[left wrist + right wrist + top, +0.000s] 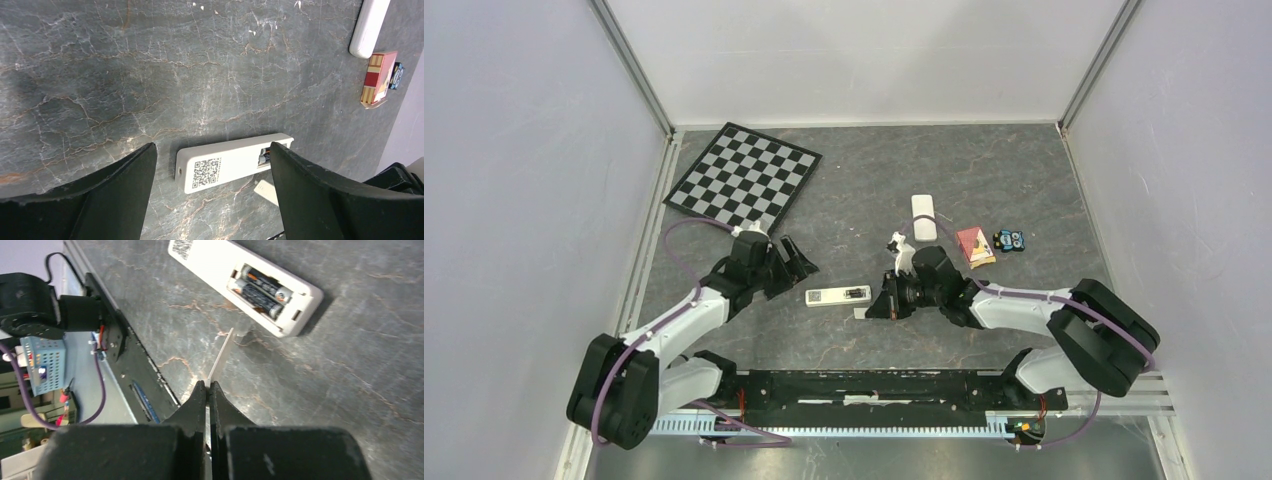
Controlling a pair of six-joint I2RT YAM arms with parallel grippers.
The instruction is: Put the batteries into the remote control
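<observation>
- The grey, veined stone surface [984, 170] sits inside a white-walled enclosure, with both arms bolted at its near edge.
- A chessboard [744, 176] lies at the far left, well apart from the work.
- The remote control [838, 295] lies back-up in the middle of the surface, between the two hands. Its compartment end points toward the right arm.
- The left hand [794, 262] is open wide and holds nothing. In its wrist view the fingers [105, 195] stand either side of the remote, apart from it.
- The right hand [208, 385] is pinched shut on a thin white battery cover [221, 354], held edge-on just beside the remote's open end.
- A white oblong object [924, 217], a small red-and-orange box [975, 246] and a tiny toy car [1009, 240] lie farther back on the right.
- Two batteries [260, 287] lie side by side in the open compartment.
- Step in hand, as I judge it: loading looks done, and closing the compartment is what remains. The next move calls for laying the cover flat and sliding it home, probably while the left hand steadies the remote.
- Hard to tell:
  - whether the cover's far tip touches the surface
  - whether the batteries are fully seated
  - what the white oblong is
- The remote's face is hidden underneath.
</observation>
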